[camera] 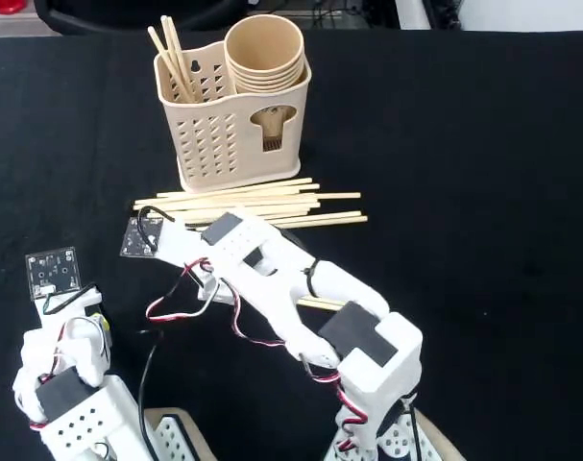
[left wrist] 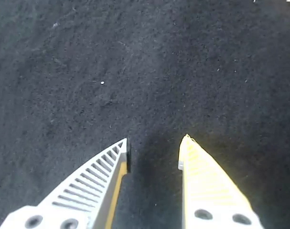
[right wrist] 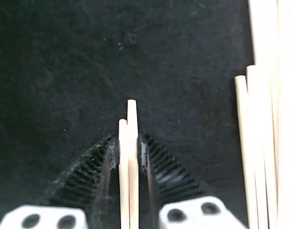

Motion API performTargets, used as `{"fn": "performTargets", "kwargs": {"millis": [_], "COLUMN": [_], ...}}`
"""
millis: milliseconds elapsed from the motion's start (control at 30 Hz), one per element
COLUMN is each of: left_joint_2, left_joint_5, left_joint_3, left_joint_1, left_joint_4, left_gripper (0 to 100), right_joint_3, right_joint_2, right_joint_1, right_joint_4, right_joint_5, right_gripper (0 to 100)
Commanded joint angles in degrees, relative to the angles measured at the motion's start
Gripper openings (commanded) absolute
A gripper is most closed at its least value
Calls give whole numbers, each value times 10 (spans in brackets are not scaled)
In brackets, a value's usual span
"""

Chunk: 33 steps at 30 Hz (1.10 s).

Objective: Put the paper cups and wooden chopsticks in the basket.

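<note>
A beige perforated basket point(camera: 219, 134) stands at the back of the black table. One of its compartments holds a stack of paper cups point(camera: 264, 53), the other a few upright wooden chopsticks point(camera: 173, 56). In front of it, several more chopsticks point(camera: 257, 204) lie in a loose pile. My right gripper point(right wrist: 127, 142) is shut on two chopsticks point(right wrist: 132, 119), just above the cloth beside the pile point(right wrist: 262, 119). In the high view, an end of the held pair point(camera: 322, 304) pokes out under the right arm point(camera: 262, 264). My left gripper point(left wrist: 154, 143) is open, with nothing between its fingers, over bare cloth.
The left arm point(camera: 65, 370) stays folded at the near left corner. A black cloth point(camera: 483, 192) covers the table, with open room to the right of the basket and pile.
</note>
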Motion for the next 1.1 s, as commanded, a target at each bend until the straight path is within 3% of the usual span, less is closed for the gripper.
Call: {"fn": "performTargets", "kwargs": {"millis": [0,367,533,767,1067], "left_joint_2": [-2,-2,-2,-2,-2], "left_joint_5": [-1,-2,-3,-3,-3], "left_joint_3": [-28,-16,-15,-15,-15], "left_joint_1": [-4,32,36,36,36], "left_joint_4": [-7,-10,-10,-11,-11], "left_gripper": [182,182,183,184,184], "right_joint_3": [-7,40,91,102,32], "right_joint_2": [0,-190,-335,-514,-552], "right_joint_1": [-9,16,64,47,31], "right_joint_4": [12,5,-70,-115,-123], "right_joint_5": [5,1,-23,-23,-71], "right_gripper": [11,11,11,11,11]}}
